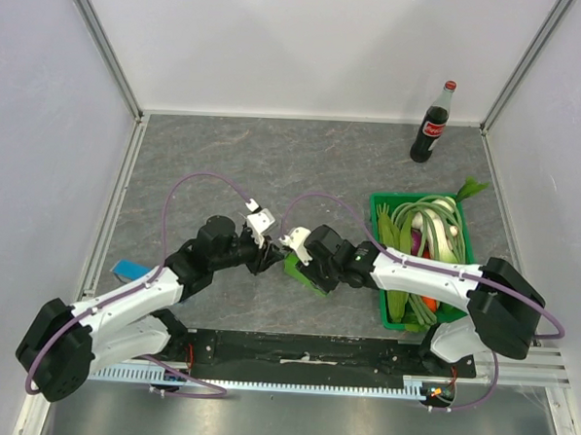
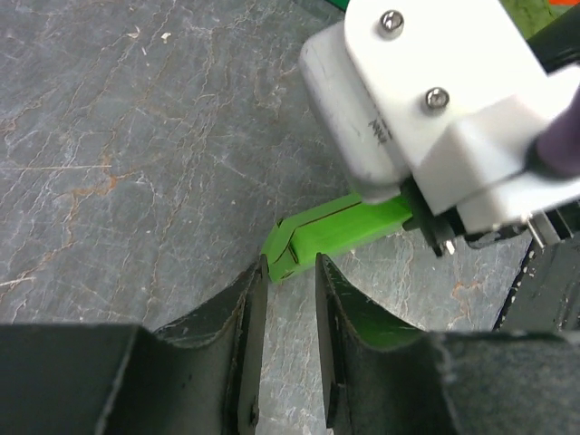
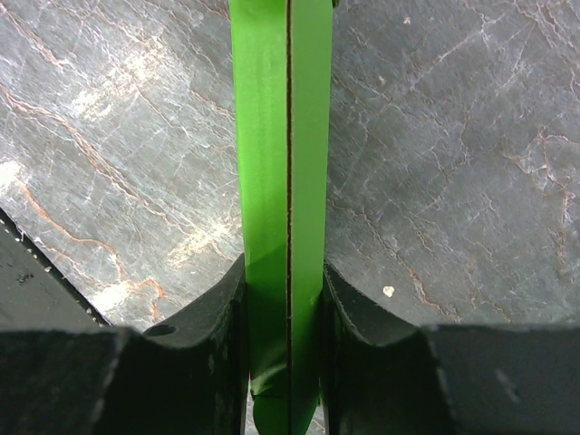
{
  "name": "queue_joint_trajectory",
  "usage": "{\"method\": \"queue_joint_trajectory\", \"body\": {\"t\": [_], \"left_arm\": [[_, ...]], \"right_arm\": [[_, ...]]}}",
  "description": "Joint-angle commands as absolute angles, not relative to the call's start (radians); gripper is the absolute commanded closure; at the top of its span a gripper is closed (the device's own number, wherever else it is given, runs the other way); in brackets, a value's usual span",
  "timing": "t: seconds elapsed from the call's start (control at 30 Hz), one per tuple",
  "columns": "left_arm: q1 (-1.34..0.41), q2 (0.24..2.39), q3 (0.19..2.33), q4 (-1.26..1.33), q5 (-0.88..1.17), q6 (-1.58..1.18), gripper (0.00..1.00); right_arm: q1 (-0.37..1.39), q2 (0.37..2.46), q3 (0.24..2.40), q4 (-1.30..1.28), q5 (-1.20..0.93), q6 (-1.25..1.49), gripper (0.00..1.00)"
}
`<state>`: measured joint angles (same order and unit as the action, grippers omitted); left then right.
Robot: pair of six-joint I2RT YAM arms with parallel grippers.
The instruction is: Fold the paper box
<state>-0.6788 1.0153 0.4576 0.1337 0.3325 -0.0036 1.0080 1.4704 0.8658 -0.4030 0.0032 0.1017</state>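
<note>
While the right gripper [image 3: 283, 272] clamps the paper box [image 3: 272, 136], the left gripper [image 2: 290, 267], jaws parted, reaches to its end.

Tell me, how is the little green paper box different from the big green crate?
The paper box is small and bright lime; the crate is much bigger and darker green. The paper box is thin card, pinched in the right gripper; the crate sits on the table, full of vegetables. Both are green.
</note>
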Motion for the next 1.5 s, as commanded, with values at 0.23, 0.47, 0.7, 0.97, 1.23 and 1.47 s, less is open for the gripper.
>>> {"method": "queue_joint_trajectory", "body": {"t": [0.23,0.47,0.7,0.97,1.23,1.47], "left_arm": [[-0.657,1.020,0.443,0.221,0.344,-0.003,0.70],[-0.640,1.072,0.448,0.284,0.429,-0.005,0.71],[-0.637,1.104,0.460,0.285,0.505,-0.009,0.70],[-0.637,1.127,0.474,0.304,0.459,-0.017,0.78],[-0.637,1.140,0.486,0.313,0.437,-0.043,0.85],[-0.637,1.153,0.512,0.282,0.426,-0.116,0.98]], "right_arm": [[0.992,1.417,0.838,-0.356,-0.029,0.121,0.84],[0.996,1.420,0.842,-0.356,-0.041,0.114,0.84],[0.992,1.425,0.844,-0.354,-0.043,0.112,0.84],[0.992,1.430,0.845,-0.353,-0.055,0.107,0.85],[0.994,1.434,0.844,-0.347,-0.058,0.104,0.85],[1.006,1.448,0.845,-0.347,-0.029,0.103,0.85]]}}
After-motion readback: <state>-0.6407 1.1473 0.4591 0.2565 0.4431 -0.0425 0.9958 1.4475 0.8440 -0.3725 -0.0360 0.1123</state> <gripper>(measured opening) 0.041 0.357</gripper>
